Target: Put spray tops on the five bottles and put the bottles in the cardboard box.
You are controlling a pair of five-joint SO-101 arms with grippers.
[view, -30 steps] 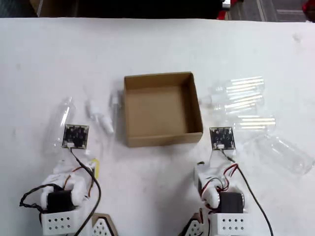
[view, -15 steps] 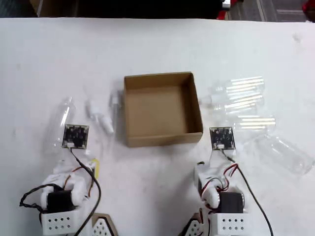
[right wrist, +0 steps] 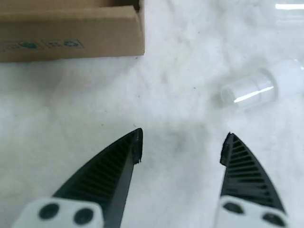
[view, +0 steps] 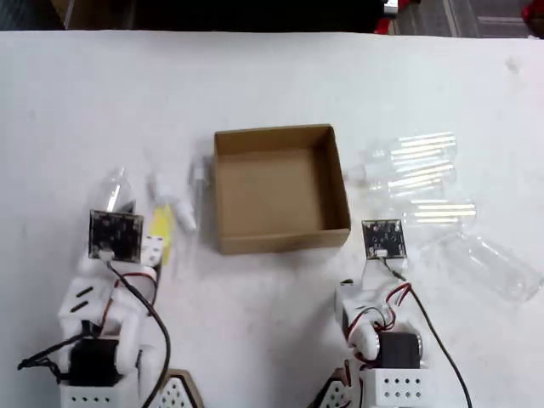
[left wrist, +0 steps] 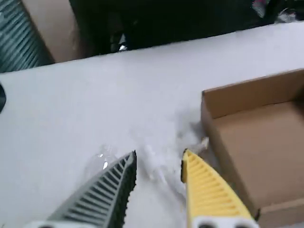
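An open cardboard box [view: 280, 189] [left wrist: 247, 137] sits mid-table, its side also in the right wrist view as the box wall [right wrist: 71, 31]. Left of it lie a clear bottle [view: 106, 200] and white spray tops [view: 174, 208] [left wrist: 156, 164]. My left gripper [left wrist: 159, 166] hovers open above these spray tops with nothing in it, its yellow finger [view: 160, 228] beside the box. Several clear bottles [view: 416, 174] lie right of the box, one more bottle [view: 497, 265] nearer. My right gripper [right wrist: 183, 142] stands open over bare table, a bottle end [right wrist: 256, 88] just beyond it.
The white table [view: 272, 76] runs far behind the box, with a dark edge at the back. Both arm bases [view: 378, 357] stand at the near edge. Bare table lies between the two arms in front of the box.
My left arm has risen and moved forward toward the spray tops, its yellow finger now alongside the box's left side. The right arm has kept still.
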